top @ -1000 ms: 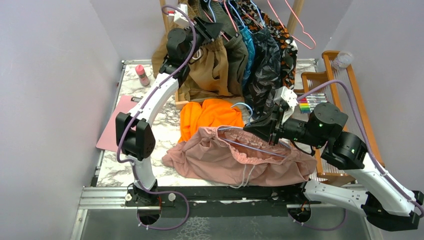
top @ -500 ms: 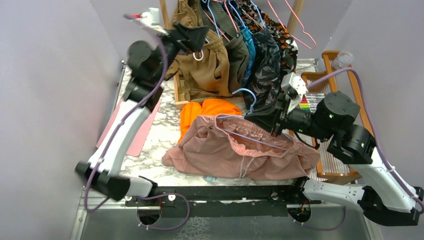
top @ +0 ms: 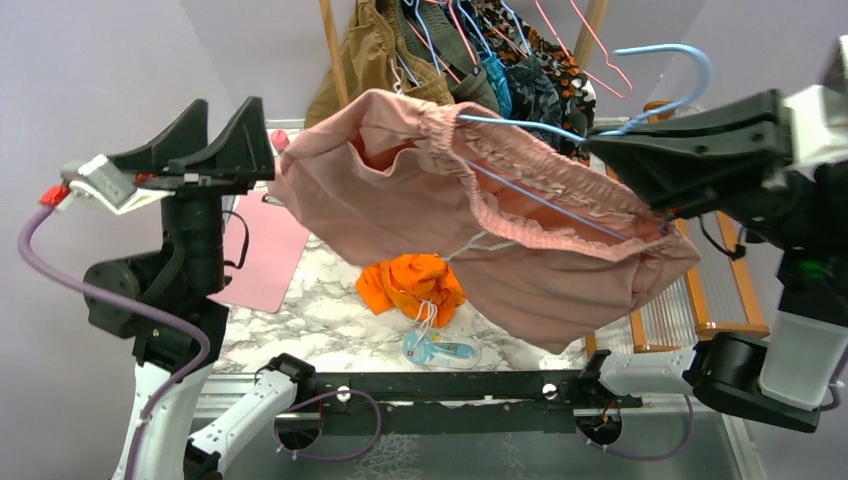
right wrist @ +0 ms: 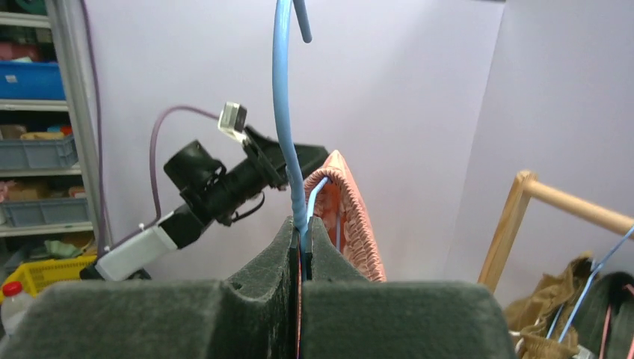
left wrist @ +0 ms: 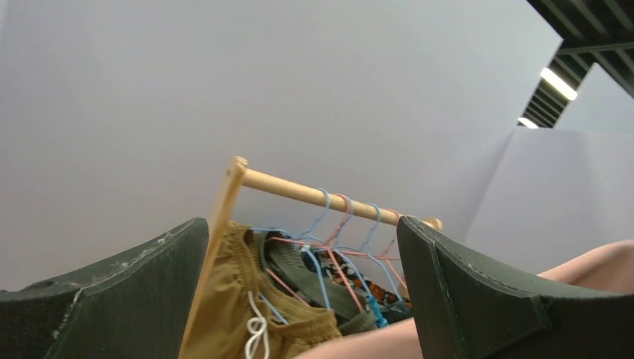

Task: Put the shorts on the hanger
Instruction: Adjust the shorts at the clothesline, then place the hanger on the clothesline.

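Pink shorts [top: 450,200] hang on hanger [right wrist: 282,112], right end effector [right wrist: 303,228] pinching it; left end effector [left wrist: 301,232] wide.

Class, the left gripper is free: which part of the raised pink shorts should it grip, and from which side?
Probably the gathered waistband of the shorts, at its left end, coming from the left with the open left gripper. The band is a thick ridge stretched along the hanger; the rest hangs baggy, and the right gripper pinches the hanger on the right.
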`<state>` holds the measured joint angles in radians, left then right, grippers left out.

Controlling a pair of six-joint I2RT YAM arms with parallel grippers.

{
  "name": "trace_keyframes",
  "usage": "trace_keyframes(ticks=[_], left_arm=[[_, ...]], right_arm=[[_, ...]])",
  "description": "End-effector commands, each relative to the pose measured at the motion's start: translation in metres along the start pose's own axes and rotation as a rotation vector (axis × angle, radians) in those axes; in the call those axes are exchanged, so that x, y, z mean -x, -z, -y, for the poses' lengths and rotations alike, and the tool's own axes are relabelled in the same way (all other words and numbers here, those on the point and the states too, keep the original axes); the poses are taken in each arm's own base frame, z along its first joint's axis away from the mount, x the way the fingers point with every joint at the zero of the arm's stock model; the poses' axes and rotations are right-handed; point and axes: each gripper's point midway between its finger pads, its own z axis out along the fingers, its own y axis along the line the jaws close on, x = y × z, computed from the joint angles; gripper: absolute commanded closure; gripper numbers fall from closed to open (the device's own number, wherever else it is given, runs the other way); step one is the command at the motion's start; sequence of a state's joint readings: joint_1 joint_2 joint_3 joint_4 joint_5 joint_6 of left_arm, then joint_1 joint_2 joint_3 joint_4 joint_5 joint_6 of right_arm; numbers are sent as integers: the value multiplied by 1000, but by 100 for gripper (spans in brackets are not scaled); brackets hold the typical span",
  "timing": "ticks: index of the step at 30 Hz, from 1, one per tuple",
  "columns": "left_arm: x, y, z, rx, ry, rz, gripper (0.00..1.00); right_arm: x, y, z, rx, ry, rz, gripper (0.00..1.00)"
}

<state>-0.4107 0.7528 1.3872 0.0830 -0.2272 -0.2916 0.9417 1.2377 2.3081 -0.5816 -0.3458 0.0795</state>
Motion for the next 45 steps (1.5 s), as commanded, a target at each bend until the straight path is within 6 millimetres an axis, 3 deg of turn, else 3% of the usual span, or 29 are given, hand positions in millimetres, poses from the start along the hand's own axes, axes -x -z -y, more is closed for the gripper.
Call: trace_keyframes(ticks=[1, 6, 12, 15, 21, 24, 27, 29, 33, 38, 45], left_arm=[[-18, 24, -44, 173, -123, -40, 2], [-45, 48, -69, 247, -175, -109, 2], [-104, 74, -93, 288, -198, -243, 3], [-124, 86, -103, 307, -217, -291, 3], [-132, 98, -112, 312, -279, -321, 3], [-134, 98, -109, 286, -302, -325, 3], [-131, 88, -94, 197, -329, -311, 3], [-127, 78, -74, 81, -352, -298, 3], [-130, 67, -12, -280, -398, -285, 1], [-148, 82, 52, -705, -390, -287, 1], [-183, 72, 73, -857, -338, -346, 4]], right_arm=[[-15, -15, 12, -31, -9, -10, 99], [-67, -32, 52, -202, -11, -124, 99], [-117, -53, 87, -321, 0, -191, 99], [-137, -69, 102, -371, -10, -206, 99], [-172, -90, 144, -546, -8, -225, 99], [-186, -97, 151, -570, -17, -233, 99], [-203, -102, 142, -509, -38, -271, 99], [-211, -97, 135, -480, -51, -295, 99], [-223, -79, 114, -400, -69, -336, 99], [-235, -50, 98, -378, -101, -389, 99], [-232, -30, 89, -397, -165, -369, 99]])
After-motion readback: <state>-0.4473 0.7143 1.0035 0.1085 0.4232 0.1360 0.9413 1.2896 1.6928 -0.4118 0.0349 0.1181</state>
